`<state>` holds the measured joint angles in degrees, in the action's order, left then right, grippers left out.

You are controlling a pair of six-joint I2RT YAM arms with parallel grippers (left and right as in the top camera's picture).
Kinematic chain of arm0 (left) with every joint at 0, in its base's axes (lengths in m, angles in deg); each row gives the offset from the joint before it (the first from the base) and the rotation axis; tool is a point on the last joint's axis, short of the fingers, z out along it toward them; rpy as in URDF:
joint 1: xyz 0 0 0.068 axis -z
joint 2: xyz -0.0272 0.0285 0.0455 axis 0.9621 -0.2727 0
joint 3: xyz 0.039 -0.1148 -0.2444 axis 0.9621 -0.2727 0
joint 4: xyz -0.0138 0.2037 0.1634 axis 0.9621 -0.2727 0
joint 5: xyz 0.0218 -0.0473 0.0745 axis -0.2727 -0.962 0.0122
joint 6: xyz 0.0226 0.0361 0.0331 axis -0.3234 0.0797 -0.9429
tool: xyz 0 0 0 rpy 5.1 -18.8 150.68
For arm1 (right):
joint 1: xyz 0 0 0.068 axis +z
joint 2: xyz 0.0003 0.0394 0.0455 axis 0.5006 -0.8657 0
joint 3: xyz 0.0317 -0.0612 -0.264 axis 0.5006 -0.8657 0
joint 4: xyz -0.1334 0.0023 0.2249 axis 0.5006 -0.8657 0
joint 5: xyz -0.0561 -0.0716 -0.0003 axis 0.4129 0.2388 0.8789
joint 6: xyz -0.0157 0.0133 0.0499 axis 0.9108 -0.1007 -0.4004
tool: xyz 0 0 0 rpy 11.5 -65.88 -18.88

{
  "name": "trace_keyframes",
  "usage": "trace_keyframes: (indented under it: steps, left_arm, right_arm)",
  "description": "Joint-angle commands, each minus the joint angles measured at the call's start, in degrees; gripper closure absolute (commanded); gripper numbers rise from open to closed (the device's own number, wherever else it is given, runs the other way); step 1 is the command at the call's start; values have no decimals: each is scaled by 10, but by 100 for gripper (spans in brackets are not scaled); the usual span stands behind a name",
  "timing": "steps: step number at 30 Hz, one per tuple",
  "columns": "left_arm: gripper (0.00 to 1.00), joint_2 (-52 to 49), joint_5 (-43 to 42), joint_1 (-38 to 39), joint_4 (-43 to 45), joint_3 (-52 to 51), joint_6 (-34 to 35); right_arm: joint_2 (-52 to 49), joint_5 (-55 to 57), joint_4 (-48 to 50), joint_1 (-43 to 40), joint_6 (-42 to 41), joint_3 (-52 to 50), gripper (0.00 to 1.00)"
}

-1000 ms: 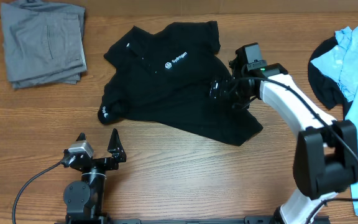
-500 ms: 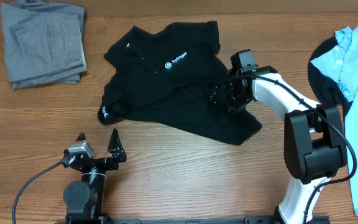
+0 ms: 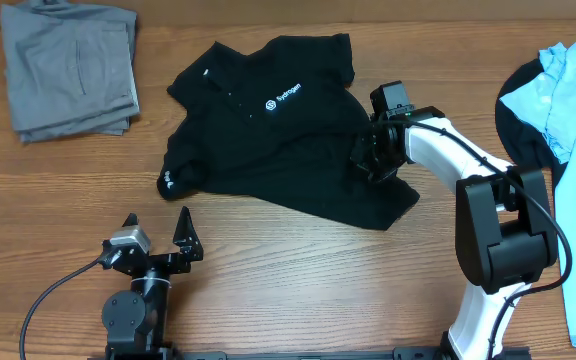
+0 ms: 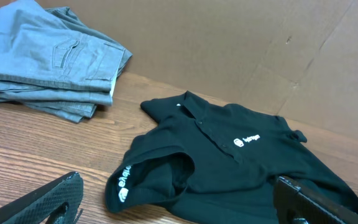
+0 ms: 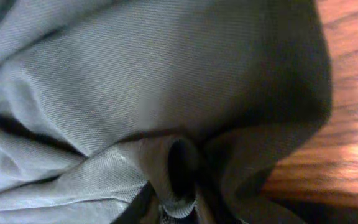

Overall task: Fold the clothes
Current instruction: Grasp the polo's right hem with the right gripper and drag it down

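right gripper (image 3: 365, 160) is pinched down tight on a bunched-up fold of the black shirt (image 3: 258, 150), with the rest of the shirt spread out to its left. left gripper (image 3: 158, 235) sits wide open holding nothing, shirt well ahead of it

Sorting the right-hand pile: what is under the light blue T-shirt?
Black fabric sticks out from beneath the left side of the light blue T-shirt. The rest of it is covered, so what garment it is cannot be told.
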<state>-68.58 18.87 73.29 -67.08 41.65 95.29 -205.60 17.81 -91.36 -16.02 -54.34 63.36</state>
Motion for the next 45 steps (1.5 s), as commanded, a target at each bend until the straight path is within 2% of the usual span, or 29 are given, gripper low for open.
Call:
trace_keyframes:
  steps: [1, 3, 7, 20, 27, 34, 41, 45]
  left_arm:
    - [0, 4, 6, -4, -1, -2, -11]
    - [0, 4, 6, -4, -1, -2, -11]
    - [0, 4, 6, -4, -1, -2, -11]
    - [0, 4, 6, -4, -1, -2, -11]
    - [0, 4, 6, -4, -1, -2, -11]
    - [0, 4, 6, -4, -1, -2, -11]
    - [0, 4, 6, -4, -1, -2, -11]
    - [0, 4, 6, -4, -1, -2, -11]
  right_arm:
    - [39, 39, -9, 2, -15, -2, 83]
    - [55, 41, -15, 2, -15, -2, 84]
    - [84, 41, -29, 2, -15, -2, 96]
    - [156, 43, -90, 2, -18, -2, 96]
    - [265, 60, -165, 5, -32, -2, 96]
    - [360, 70, -283, 51, -35, -3, 96]
    - [490, 181, -368, 114, -114, -3, 96]
    - [554, 188, -414, 125, -123, -4, 96]
